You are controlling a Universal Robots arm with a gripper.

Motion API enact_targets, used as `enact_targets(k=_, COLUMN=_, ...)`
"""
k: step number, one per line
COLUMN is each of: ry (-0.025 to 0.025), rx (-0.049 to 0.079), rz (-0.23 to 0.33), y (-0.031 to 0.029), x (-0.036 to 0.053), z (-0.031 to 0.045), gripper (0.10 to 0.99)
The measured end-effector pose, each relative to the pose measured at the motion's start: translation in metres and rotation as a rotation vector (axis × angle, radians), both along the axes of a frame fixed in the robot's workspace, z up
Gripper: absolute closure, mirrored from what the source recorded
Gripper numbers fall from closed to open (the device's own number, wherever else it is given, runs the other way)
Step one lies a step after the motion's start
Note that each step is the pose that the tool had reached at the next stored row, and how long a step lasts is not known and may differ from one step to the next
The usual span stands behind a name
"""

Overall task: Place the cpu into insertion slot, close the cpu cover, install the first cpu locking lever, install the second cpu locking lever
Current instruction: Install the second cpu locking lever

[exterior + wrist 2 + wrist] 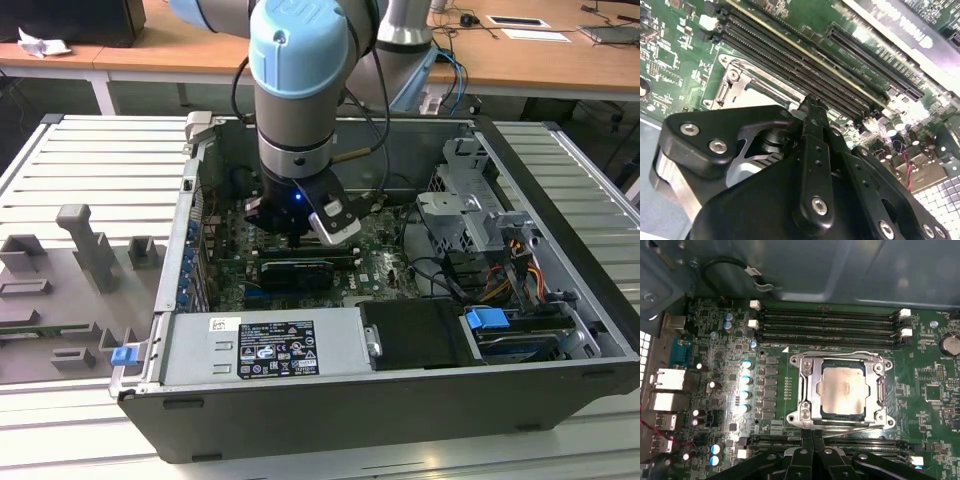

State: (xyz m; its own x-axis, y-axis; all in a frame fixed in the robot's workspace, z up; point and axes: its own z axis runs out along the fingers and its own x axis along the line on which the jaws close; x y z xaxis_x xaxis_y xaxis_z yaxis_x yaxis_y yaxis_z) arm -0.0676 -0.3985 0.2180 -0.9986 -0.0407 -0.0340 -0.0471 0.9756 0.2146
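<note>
**Inspector:** Case (300, 430) first. One dark computer case lies open on the slatted counter (90, 170). It holds one green mainboard (375, 262), one grey power unit (275, 350) along the near wall, and a drive cage (470, 215) toward the exterior view's right.

**Clerk:** And on the board?

**Inspector:** One insertion slot (840, 416). The cpu (842, 390) lies flat inside it, its pale metal face showing through the window of the cpu cover (809, 390). The cover lies down over the socket, framing the chip on all four sides. One thin wire lever (850, 428) runs along the socket edge nearest the claw.

**Clerk:** Memory slots?

**Inspector:** Four long black ones (827, 327), side by side along one side of the socket, with more along the opposite side.

**Clerk:** The arm?

**Inspector:** One arm (300, 80) reaches down into the case over the board. In the first wrist view the claw (812, 440) sits just beside the socket, by that wire lever. Its fingers (810, 105) are drawn together. I cannot tell whether they touch the lever.

**Clerk:** Outside the case?

**Inspector:** A set of grey fixtures (95, 245) stands on the counter, at the exterior view's left and well apart from the arm.
</note>
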Motion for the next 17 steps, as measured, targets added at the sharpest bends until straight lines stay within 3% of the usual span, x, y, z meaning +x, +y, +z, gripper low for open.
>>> enact_targets(k=4, ry=0.0, rx=0.031, rz=0.0, y=-0.0021, x=-0.0046, z=-0.0024, gripper=0.98)
enact_targets(k=17, ry=0.0, rx=0.034, rz=0.0, y=-0.0022, x=-0.005, z=-0.0053, gripper=0.98)
